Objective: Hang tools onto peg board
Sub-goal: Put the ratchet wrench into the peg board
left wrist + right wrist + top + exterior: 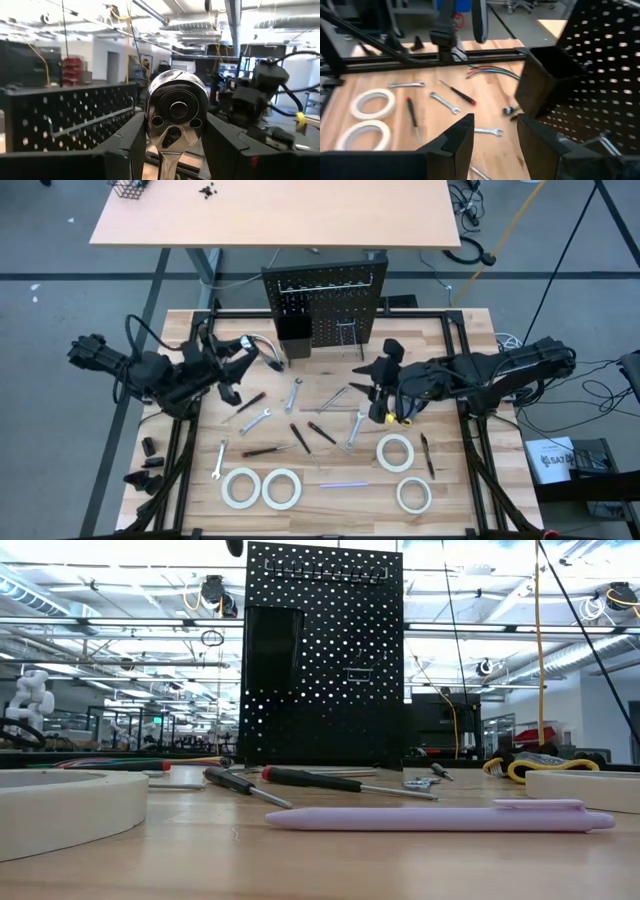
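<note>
Left of the peg board (324, 305), we see the left gripper (232, 368) raised off the table (460, 330), its fingers (125, 145) pinching the chrome head of the ratchet (176, 112), which stands upright between them in the left wrist view with the board's perforated face just beyond. In front of the peg board, wrenches (256, 420) and screwdrivers (322, 432) lie scattered flat on the wood, with two tape rolls (262, 488) side by side nearest the front edge and two more (396, 452) further right. A lilac pen (440, 817) lies among them. Right of the peg board's lower corner, the right gripper (380, 385) hovers over the tools, its fingers (457, 137) spread with nothing between them, the board's small black bin (547, 82) close ahead.
</note>
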`<action>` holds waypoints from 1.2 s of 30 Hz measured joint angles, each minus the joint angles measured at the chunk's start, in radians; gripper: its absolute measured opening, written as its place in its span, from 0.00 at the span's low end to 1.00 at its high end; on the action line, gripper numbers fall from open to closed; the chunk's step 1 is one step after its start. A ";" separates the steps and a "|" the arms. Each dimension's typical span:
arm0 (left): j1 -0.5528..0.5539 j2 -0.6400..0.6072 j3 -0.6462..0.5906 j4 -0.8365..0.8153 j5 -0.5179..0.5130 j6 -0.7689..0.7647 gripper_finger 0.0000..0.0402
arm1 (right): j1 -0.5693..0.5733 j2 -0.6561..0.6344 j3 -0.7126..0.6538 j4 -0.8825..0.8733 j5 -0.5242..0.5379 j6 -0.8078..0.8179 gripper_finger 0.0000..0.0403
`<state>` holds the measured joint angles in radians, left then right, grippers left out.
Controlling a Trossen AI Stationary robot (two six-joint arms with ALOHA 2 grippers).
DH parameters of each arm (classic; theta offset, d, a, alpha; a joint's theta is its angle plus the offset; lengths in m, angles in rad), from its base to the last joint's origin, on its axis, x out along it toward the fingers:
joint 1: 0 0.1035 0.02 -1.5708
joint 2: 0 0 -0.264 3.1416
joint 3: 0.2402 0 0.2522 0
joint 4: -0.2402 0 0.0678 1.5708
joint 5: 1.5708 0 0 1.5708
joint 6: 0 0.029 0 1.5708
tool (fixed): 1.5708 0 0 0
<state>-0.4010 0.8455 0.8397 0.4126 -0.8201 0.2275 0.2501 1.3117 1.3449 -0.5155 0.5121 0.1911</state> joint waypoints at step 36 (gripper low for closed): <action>0.795 -0.037 -0.064 -0.021 0.934 -0.309 0.37 | 0.001 -0.291 -0.428 0.317 0.037 0.085 0.36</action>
<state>0.3940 0.8082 0.7756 0.3911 0.1142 -0.0820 0.2508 1.0206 0.9173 -0.1982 0.5488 0.2764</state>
